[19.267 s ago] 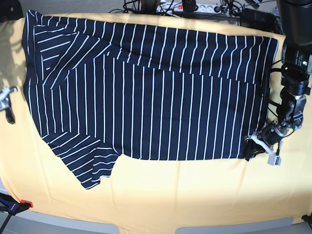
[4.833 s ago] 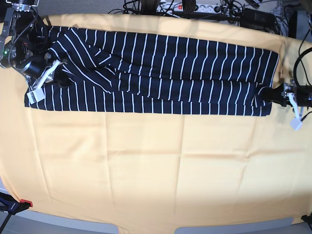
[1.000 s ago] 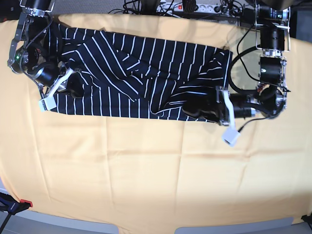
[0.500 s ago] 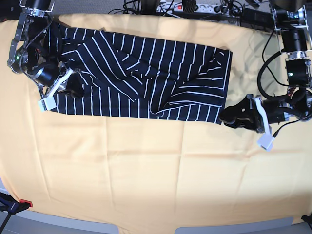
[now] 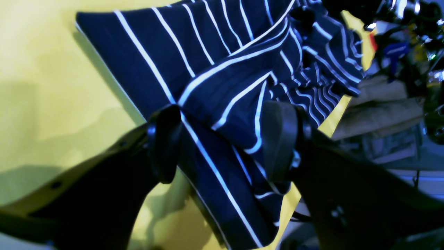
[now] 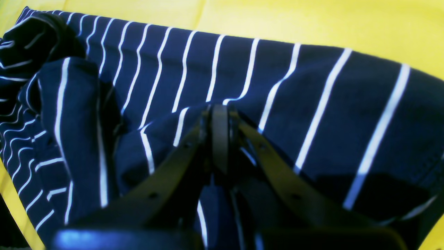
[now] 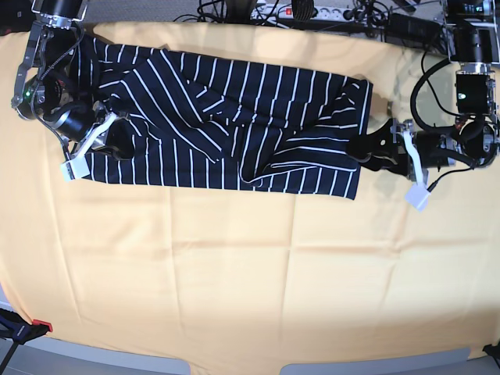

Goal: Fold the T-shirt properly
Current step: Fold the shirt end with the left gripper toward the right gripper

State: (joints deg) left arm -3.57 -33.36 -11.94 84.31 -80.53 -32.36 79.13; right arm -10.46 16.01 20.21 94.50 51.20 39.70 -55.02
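Observation:
The T-shirt (image 7: 226, 109), dark navy with thin white stripes, lies as a long rumpled strip across the far part of the yellow cloth. Its right end is folded back over itself. My right gripper (image 7: 109, 139) is at the shirt's left end. In the right wrist view this gripper (image 6: 219, 114) is shut on a raised fold of the shirt (image 6: 277, 86). My left gripper (image 7: 361, 148) is at the shirt's right edge. In the left wrist view it (image 5: 222, 142) is open, with a bunched fold of the shirt (image 5: 208, 52) between its fingers.
A yellow cloth (image 7: 250, 273) covers the whole table. Cables and a power strip (image 7: 289, 12) lie beyond the far edge. A small red-tipped clamp (image 7: 39, 326) sits at the near left corner.
My left gripper drew back to the right off the shirt, then moved up to the shirt's right edge, jaws around the fold. Earlier, the right arm moved in to the shirt's left end and its gripper shut, and the shirt was folded up into a long strip.

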